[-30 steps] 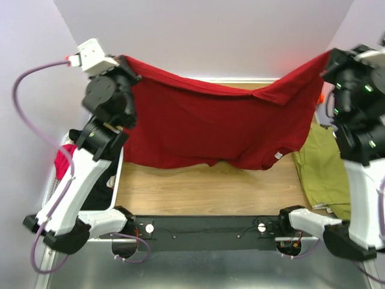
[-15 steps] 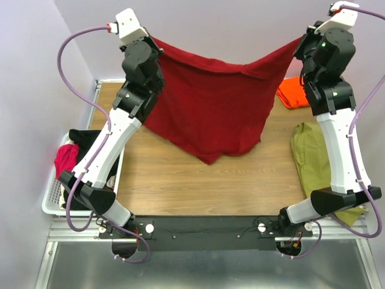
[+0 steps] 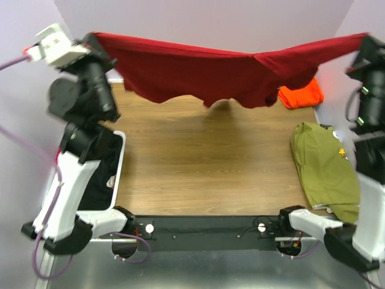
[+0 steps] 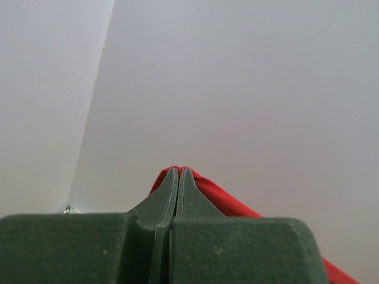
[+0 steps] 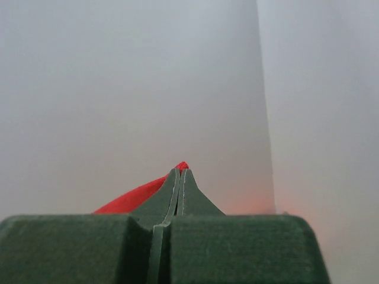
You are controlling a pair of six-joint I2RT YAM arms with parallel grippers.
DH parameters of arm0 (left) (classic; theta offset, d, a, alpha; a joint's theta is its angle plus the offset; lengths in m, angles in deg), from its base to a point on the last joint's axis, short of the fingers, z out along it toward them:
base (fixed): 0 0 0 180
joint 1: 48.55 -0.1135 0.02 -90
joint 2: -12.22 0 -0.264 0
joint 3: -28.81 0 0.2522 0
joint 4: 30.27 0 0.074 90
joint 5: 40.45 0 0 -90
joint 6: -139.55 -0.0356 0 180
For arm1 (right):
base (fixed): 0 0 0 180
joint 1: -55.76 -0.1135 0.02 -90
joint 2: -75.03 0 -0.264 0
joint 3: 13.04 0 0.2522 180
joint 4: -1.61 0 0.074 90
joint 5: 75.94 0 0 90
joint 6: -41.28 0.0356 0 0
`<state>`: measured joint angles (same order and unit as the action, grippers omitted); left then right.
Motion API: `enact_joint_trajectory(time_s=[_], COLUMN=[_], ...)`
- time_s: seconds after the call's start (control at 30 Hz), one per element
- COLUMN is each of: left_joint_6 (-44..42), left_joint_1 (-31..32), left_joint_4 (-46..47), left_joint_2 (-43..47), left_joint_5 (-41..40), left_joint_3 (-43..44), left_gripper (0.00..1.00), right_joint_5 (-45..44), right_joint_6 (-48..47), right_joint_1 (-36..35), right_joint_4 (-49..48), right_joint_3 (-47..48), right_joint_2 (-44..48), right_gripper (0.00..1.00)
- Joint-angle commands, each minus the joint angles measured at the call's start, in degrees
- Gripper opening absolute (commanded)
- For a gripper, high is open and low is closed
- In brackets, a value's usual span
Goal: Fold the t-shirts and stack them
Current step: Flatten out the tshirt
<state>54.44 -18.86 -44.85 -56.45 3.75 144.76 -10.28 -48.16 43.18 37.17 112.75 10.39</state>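
Observation:
The dark red t-shirt (image 3: pixel 210 72) hangs stretched wide in the air across the far side of the table, its lower edge loose above the wood. My left gripper (image 3: pixel 96 37) is shut on its left corner, which shows as red cloth (image 4: pixel 219 198) behind the closed fingertips. My right gripper (image 3: pixel 363 40) is shut on its right corner, with red cloth (image 5: pixel 133 198) showing at the tips. The bright orange t-shirt (image 3: pixel 299 95) lies bunched at the far right of the table, partly behind the red one.
An olive green shirt (image 3: pixel 323 168) lies folded on the table's right side. A white basket (image 3: pixel 118 174) with dark and red clothes stands at the left edge, under my left arm. The wooden table (image 3: pixel 204 162) is bare in the middle.
Both arms have swung outward and up, pulling the red shirt from a hanging drape into a taut, wide span. The orange shirt is less covered now.

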Motion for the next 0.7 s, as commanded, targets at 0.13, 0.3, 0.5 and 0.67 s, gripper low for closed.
enact_joint_trajectory(time_s=[0.13, 0.3, 0.5, 0.67], left_joint_6=[-4.5, -4.4, -3.5, -0.2], left_joint_1=[-0.2, -0.2, -0.2, -0.2], left_joint_4=[3.3, 1.4, 1.5, 3.8], left_joint_2=[11.4, 10.8, 5.4, -2.1], left_joint_5=[3.0, 6.3, 6.1, 2.6], left_joint_3=[-4.3, -2.0, -3.7, -10.6], left_gripper=[0.00, 0.00, 0.00, 0.00], right_joint_5=[2.6, 4.1, 3.6, -0.3], right_joint_6=[-4.5, -4.6, -4.2, -3.9], right_joint_1=[0.2, 0.3, 0.2, 0.2], right_joint_4=[-2.6, -2.5, -2.7, -9.5], right_joint_3=[1.9, 3.9, 1.8, -11.4], right_joint_2=[8.0, 8.1, 4.1, 0.0], right_gripper=[0.01, 0.01, 0.01, 0.01])
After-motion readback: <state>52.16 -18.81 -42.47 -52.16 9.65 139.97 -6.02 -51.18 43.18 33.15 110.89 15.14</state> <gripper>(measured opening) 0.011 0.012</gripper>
